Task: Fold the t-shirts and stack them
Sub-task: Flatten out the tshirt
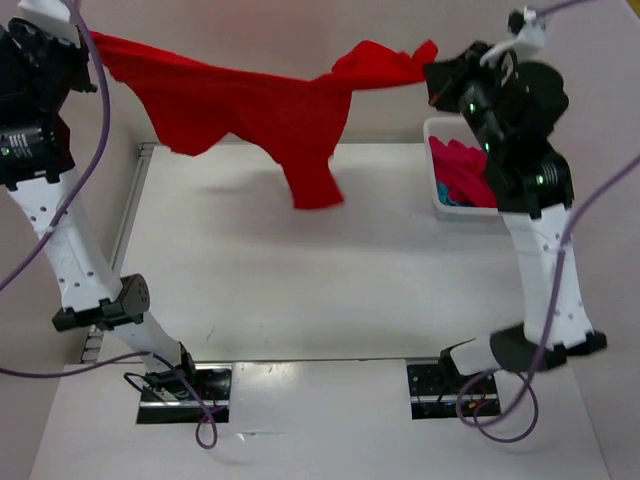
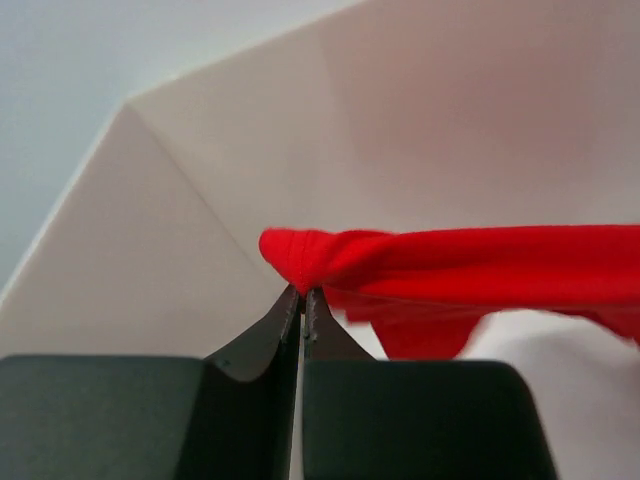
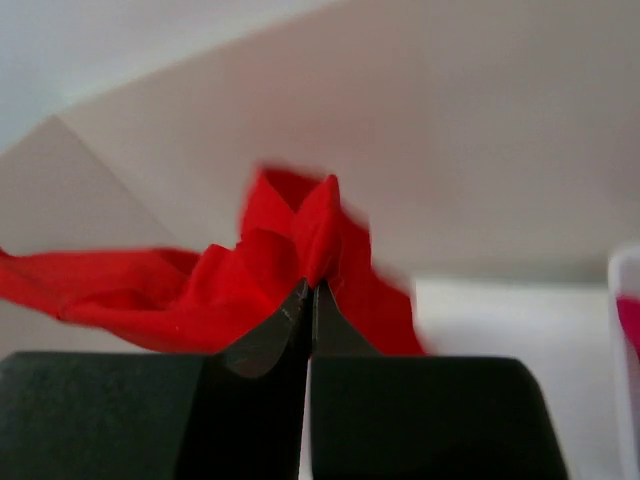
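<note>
Step in hand, by my reading: opening out the first shirt so it can be laid flat for folding. The red shirt (image 1: 260, 105) hangs in the air above the far part of the table (image 1: 300, 290), strung between the two arms and touching nothing below. The left gripper (image 2: 302, 295) is clenched on a bunched bit of one end. The right gripper (image 3: 310, 290) is likewise pinched tight on a puckered wad at the other end. Between them the cloth runs as a twisted band, with one lobe sagging lower near the middle, so it is not yet spread.

The pink shirt (image 1: 460, 170) and a sliver of the teal shirt (image 1: 455, 200) lie heaped in the basket (image 1: 431, 170) at the table's right side, untouched, so no folding or stacking shows as done.

The next move probably calls for taking out the twist and lowering both ends together, so the shirt settles smooth on the bare table and not in a crumple. It should also keep away from the basket.

No brand, label or writing can be read on the shirts, basket or arms.
</note>
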